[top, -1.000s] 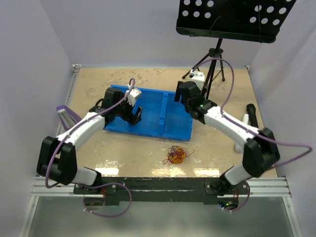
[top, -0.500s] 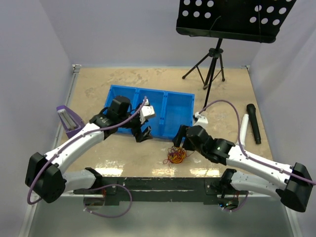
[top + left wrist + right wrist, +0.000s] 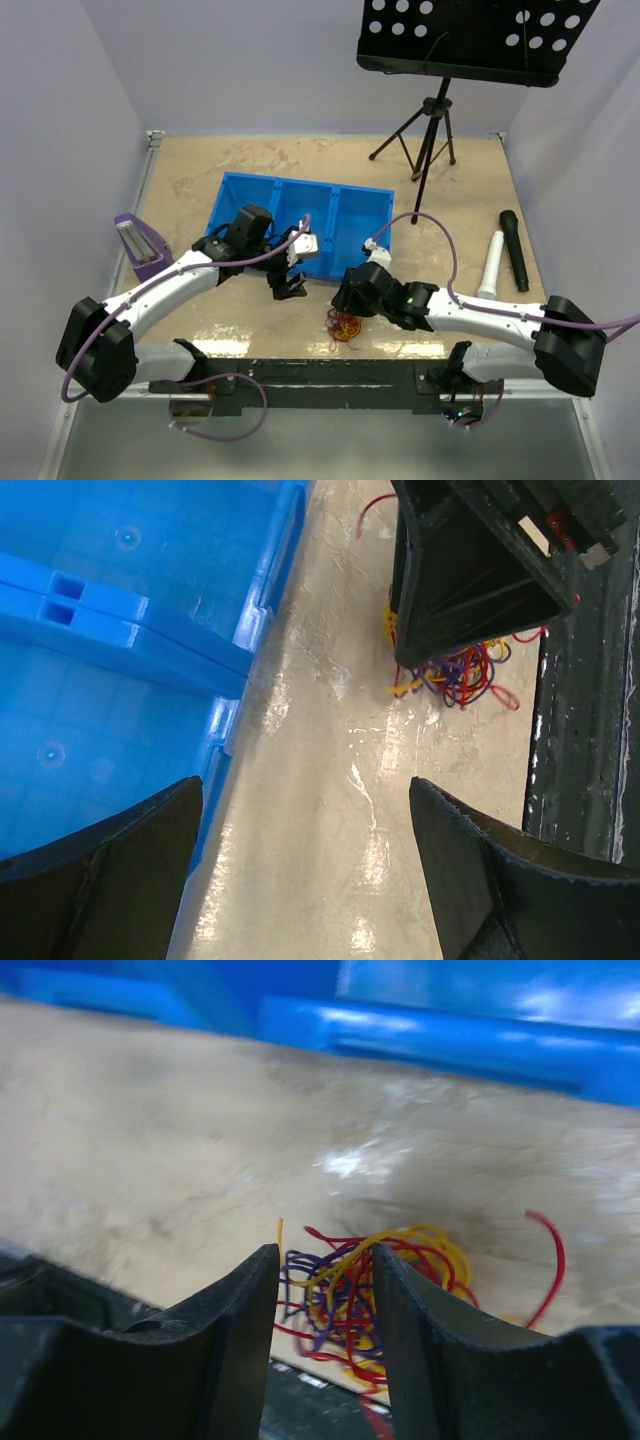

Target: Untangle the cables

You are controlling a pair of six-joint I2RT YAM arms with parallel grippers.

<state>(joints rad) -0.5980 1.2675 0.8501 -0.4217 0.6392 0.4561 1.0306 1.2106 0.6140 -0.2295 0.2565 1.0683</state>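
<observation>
The cables (image 3: 345,326) are a small tangled ball of red, yellow and purple wires on the table near its front edge. My right gripper (image 3: 347,300) hangs low over the tangle's far side. In the right wrist view its fingers are open (image 3: 324,1255), with the cables (image 3: 345,1300) showing in the gap between them. My left gripper (image 3: 288,286) is open and empty just in front of the blue bin, left of the tangle. In the left wrist view (image 3: 305,790) it sees bare table, with the cables (image 3: 460,670) half hidden under the right gripper's black body (image 3: 470,570).
A blue three-compartment bin (image 3: 300,205) lies behind both grippers, its front wall close to the left one (image 3: 225,720). A music stand tripod (image 3: 430,120) stands at the back. A black microphone (image 3: 515,250) and a white one (image 3: 490,265) lie at the right. A purple object (image 3: 135,240) is at the left edge.
The right arm has swung from the bin down to the tangle and now stands over it. The left gripper has come out of the bin to the table in front of it.
</observation>
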